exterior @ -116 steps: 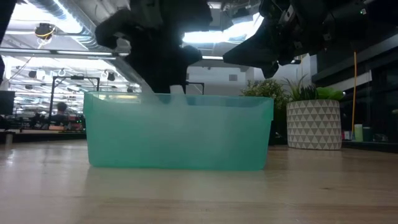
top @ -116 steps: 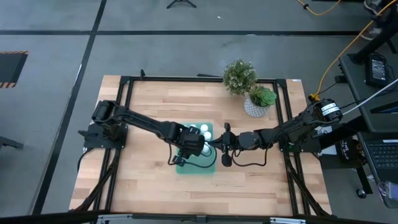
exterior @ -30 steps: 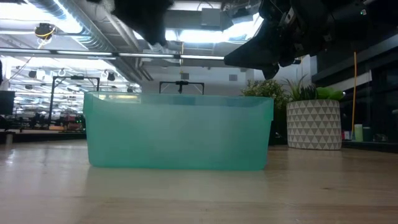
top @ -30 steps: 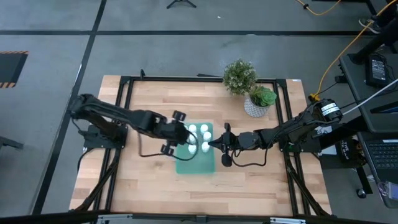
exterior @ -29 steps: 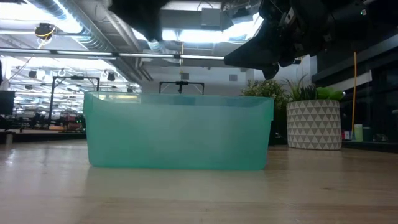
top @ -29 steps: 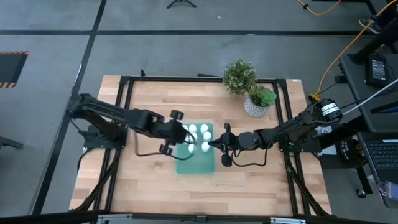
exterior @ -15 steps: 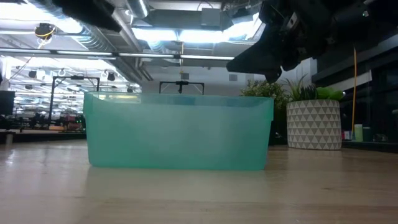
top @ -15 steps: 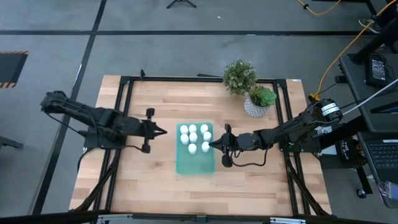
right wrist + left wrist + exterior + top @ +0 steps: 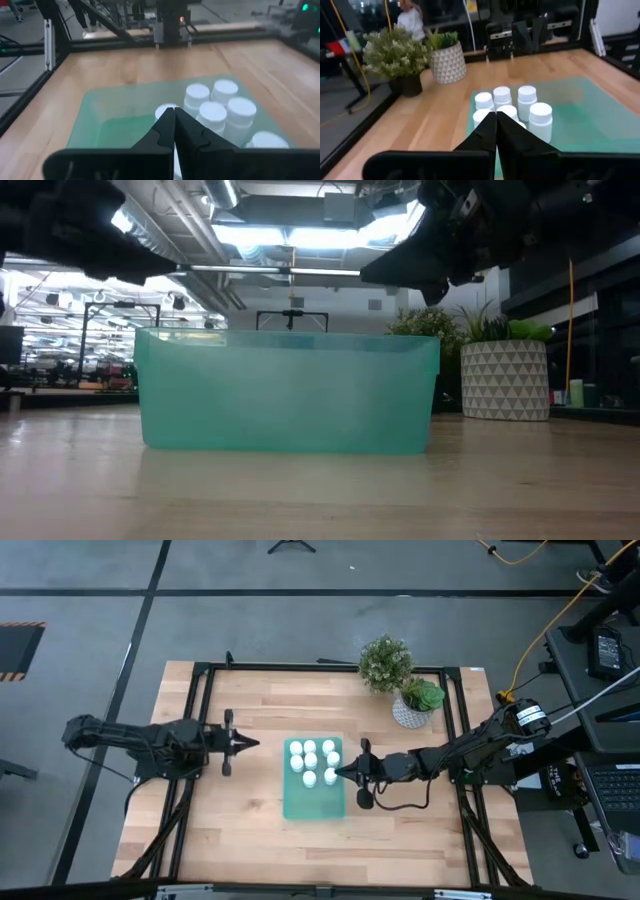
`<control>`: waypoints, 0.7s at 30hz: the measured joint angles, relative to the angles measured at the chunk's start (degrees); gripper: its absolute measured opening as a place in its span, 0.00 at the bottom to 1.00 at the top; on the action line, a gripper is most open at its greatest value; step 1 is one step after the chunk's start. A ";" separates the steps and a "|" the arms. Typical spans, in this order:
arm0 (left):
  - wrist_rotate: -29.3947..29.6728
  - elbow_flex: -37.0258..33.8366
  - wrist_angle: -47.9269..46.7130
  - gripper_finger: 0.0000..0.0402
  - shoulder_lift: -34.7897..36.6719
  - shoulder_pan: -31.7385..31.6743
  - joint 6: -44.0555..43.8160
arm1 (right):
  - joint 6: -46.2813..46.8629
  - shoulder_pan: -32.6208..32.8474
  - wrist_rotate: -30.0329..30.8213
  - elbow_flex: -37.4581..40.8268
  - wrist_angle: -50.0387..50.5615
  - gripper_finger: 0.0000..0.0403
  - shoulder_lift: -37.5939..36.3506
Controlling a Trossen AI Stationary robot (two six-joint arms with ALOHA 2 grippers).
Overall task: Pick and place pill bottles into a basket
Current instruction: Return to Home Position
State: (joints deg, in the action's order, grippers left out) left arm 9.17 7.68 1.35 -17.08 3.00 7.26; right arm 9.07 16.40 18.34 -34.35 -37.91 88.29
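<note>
The left gripper [image 9: 246, 744] is held above bare bench [image 9: 250, 690], apart to the left of the basket [image 9: 314, 802], fingers pressed together with nothing held. Eight pill bottles [image 9: 312, 762] are clustered at the basket's end nearer the plant pot [image 9: 408, 712]; the other end is left free. The right gripper [image 9: 342, 772] is poised at the basket's right rim, fingers likewise closed and empty. In the low view the bottles are hidden by the basket wall.

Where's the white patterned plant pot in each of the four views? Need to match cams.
High view: patterned pot near the table's upper right, up and right of the teal tray.
Low view: patterned pot at right, past the teal tray's right end.
Left wrist view: patterned pot beyond the teal tray, beside a bushy plant.
Right wrist view: not in it.
Shared landmark: the teal tray, in all four views.
</note>
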 joint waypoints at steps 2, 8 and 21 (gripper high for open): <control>-2.78 -3.01 3.73 0.00 2.51 -2.44 1.37 | -0.87 0.00 0.01 0.00 -1.38 0.02 0.00; -7.08 -7.19 6.95 0.00 7.44 -9.05 2.77 | -3.67 -0.27 0.01 0.00 -1.71 0.02 -0.69; -16.27 -7.19 4.47 0.00 8.00 -20.76 2.95 | -11.62 -8.16 -3.43 0.08 24.79 0.02 -30.59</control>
State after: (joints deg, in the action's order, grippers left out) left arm -7.10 0.49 5.82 -9.08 -17.76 10.21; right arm -2.56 8.24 14.92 -34.27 -13.13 57.70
